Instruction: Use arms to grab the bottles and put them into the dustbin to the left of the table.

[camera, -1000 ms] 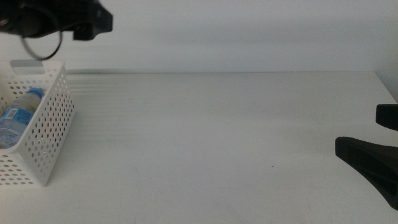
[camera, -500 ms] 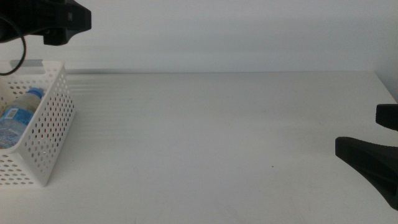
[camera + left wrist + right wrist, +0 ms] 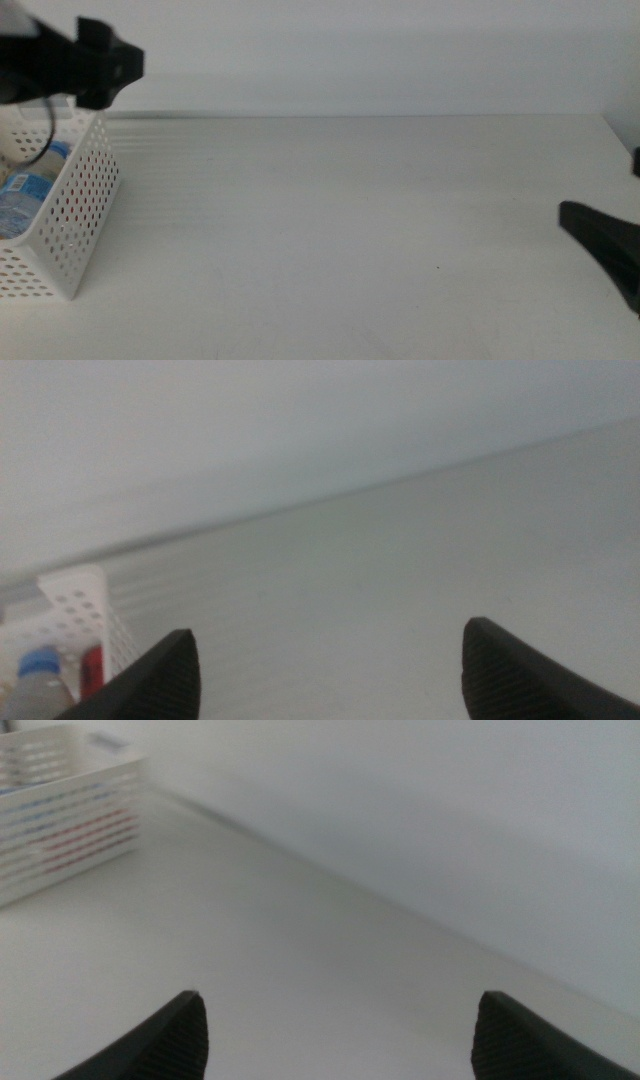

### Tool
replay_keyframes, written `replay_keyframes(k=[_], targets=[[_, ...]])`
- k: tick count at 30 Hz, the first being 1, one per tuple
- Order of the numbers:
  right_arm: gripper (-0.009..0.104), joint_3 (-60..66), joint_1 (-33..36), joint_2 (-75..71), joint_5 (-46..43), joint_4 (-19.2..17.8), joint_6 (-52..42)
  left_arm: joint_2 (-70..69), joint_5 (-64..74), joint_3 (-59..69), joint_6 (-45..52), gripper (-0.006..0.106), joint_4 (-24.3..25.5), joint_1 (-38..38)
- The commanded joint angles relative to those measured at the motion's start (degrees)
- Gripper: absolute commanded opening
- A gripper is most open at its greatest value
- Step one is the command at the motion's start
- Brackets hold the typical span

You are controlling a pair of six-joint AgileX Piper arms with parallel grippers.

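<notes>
White table (image 3: 350,220) fills the view. Dustbin (image 3: 75,215) sits at its left edge w/ water bottle (image 3: 25,190) inside, label blurred, unreadable. Left gripper (image 3: 325,675) hangs above the bin, jaws wide, empty. Right gripper (image 3: 335,1040) raised at right, jaws wide, well apart from the bin.

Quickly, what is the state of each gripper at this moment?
Left gripper: open, holding nothing, raised above the dustbin.
Right gripper: open, holding nothing, moving, raised above the table's right side.
</notes>
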Motion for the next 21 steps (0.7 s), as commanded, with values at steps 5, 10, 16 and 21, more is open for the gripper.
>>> replay_keyframes(k=[5,10,16,21], targets=[[0.075,4.08,-9.85,-3.0,-6.07,0.7,-0.51,-13.37,-18.86,13.26,-0.9,0.082,-4.24,3.38],[0.075,11.62,-15.15,-10.16,-6.07,1.5,-0.51,-25.97,-28.07,27.16,-0.9,0.082,-8.72,4.54],[0.075,21.56,-19.11,-22.57,-6.07,1.5,-0.51,-40.3,-29.08,42.69,-0.9,0.082,-8.28,6.1],[0.075,28.75,-22.77,-30.16,-5.88,1.5,-0.51,-50.0,-29.1,52.79,-0.9,0.082,-8.28,8.68]])
